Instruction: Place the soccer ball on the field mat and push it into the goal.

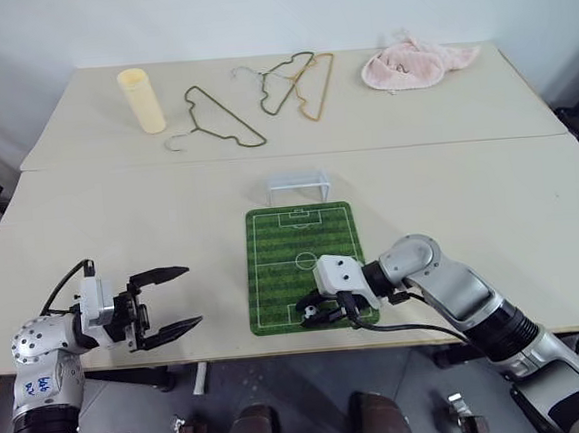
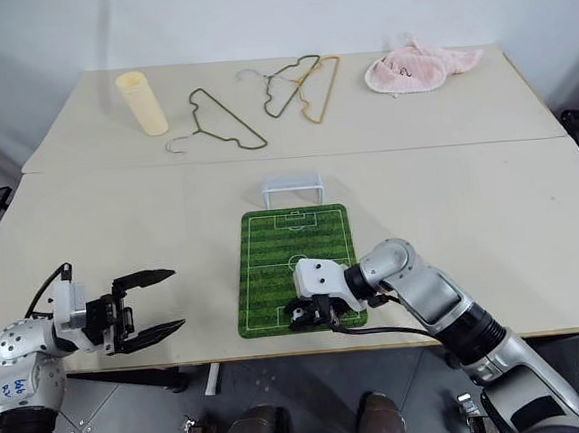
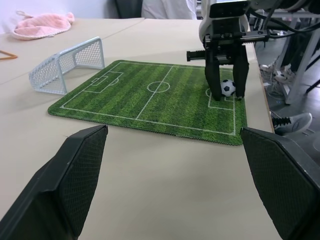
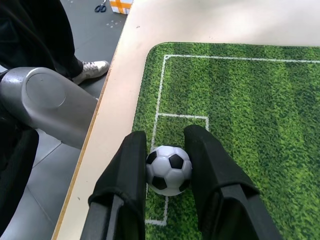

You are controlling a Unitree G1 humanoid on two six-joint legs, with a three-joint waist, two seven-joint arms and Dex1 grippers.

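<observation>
**A:** ok, going left to right, what's on the desk [image 1: 90, 232]?

**B:** Far left, the left hand [image 1: 166, 304] hangs right over the near edge, fingers spread wide apart, nothing between them. Lots of bare desk between it and the field mat [image 1: 301, 238]. At the back left there's a pale yellow cylinder [image 1: 142, 100] standing upright, then a few wire hangers [image 1: 260, 98] lying flat, well apart from the mat.

**A:** and the mat itself?

**B:** It lies dead centre, its near short edge just shy of the desk's near edge. The goal [image 1: 298, 187] stands just off the far short edge, mouth facing the mat. The whole green strip between looks open.

**A:** where's the ball?

**B:** The soccer ball [image 4: 169, 169] sits on the mat at the near end, inside the small white box lines, close to the mat's near edge. The right hand [image 1: 317, 312] is down on it, a black finger on each side. The right wrist view shows both fingers [image 4: 129, 175] right against it, so loosely clamped on the ball.

**A:** right side?

**B:** Bare desk beside the mat, and a pink cloth [image 1: 416, 63] bunched at the far right corner.
</observation>
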